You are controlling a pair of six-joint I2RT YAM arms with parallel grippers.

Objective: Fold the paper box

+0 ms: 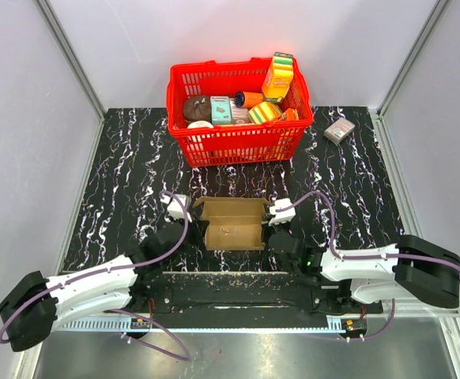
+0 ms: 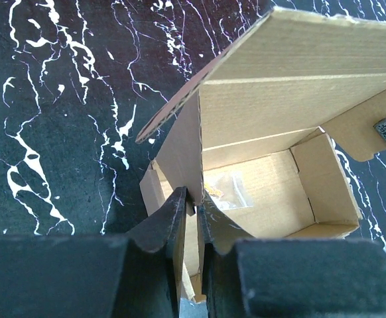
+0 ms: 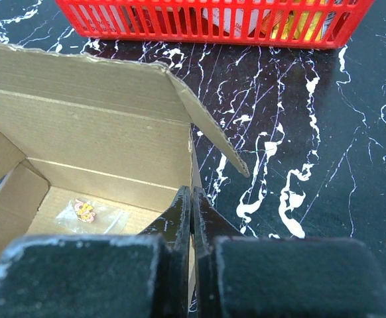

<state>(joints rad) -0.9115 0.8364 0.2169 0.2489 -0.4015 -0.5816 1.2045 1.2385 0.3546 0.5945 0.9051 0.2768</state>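
Note:
The brown paper box stands open in the middle of the black marbled table, its lid raised at the back. My left gripper is shut on the box's left side wall. My right gripper is shut on the right side wall, one finger inside and one outside. A small clear bag with a yellow-pink thing lies on the box floor. The same bag shows in the left wrist view. The lid leaves the opening uncovered.
A red basket with several colourful packages stands behind the box. A small grey-pink box lies at the back right. White walls close in the table on the left, back and right.

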